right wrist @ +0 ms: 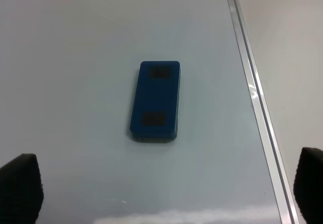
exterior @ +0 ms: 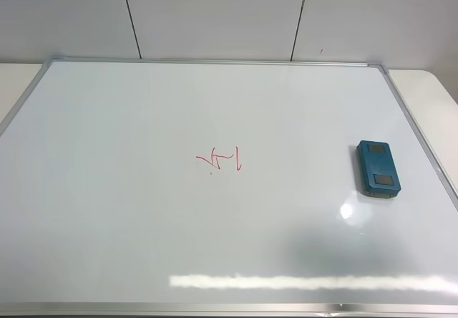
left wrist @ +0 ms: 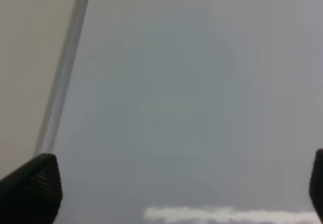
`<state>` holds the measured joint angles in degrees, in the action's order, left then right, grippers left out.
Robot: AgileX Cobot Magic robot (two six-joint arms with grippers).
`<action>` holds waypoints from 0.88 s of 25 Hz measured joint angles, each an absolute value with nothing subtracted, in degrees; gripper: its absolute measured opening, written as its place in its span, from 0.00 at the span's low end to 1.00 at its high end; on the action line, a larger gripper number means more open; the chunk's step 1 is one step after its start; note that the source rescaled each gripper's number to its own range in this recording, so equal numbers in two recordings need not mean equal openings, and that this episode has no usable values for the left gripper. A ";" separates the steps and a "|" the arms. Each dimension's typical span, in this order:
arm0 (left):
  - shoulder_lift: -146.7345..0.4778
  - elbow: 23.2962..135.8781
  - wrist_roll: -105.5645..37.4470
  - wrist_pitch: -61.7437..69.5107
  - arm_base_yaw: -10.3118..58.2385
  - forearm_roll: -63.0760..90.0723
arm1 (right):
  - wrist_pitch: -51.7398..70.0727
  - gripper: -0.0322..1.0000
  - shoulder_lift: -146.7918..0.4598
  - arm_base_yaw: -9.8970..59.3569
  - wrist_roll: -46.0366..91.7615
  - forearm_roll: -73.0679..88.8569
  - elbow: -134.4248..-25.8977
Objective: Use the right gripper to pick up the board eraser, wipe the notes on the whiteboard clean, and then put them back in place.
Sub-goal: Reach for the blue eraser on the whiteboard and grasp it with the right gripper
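The whiteboard (exterior: 107, 225) is seen lying flat and filling most of the exterior high view, with its silver-grey rim (exterior: 215, 61) running along the upper edge and down both sides. The notes (exterior: 220, 160), a few thin red strokes, are found just left of the centre of the picture and are not yet wiped. The board eraser (exterior: 377, 169) is set on the board at the right of the picture, a little below mid-height. It is near the right-hand rim without touching it and well apart from the notes, and its two grey patches are turned upward.

In the right wrist view the right gripper (right wrist: 165, 183) is shown spread wide, with nothing held between its jaws (the eraser lies ahead of them, untouched, beside the rim). The left gripper (left wrist: 174, 183) is likewise spread wide and empty, held over bare board close to the rim. A pale table (exterior: 436, 96) is visible beyond the board's upper right corner.
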<state>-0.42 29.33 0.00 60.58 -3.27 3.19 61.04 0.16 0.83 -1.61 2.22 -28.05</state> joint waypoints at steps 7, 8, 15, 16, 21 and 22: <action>-0.42 29.33 0.00 60.58 -3.27 3.19 | 61.04 1.00 0.16 0.83 -1.61 2.22 -28.05; -0.42 29.33 0.00 60.58 -3.27 3.19 | 61.04 1.00 0.16 0.83 -1.61 2.22 -28.05; -0.42 29.33 0.00 60.58 -3.27 3.19 | 61.04 1.00 0.16 0.83 -1.61 2.22 -28.05; -0.42 29.33 0.00 60.58 -3.27 3.19 | 61.04 1.00 0.16 0.83 -1.61 2.22 -28.05; -0.42 29.33 0.00 60.58 -3.27 3.19 | 61.04 1.00 0.16 0.83 -1.61 2.27 -28.05; -0.42 29.33 0.00 60.58 -3.27 3.19 | 60.98 1.00 0.16 0.83 -1.61 2.32 -28.05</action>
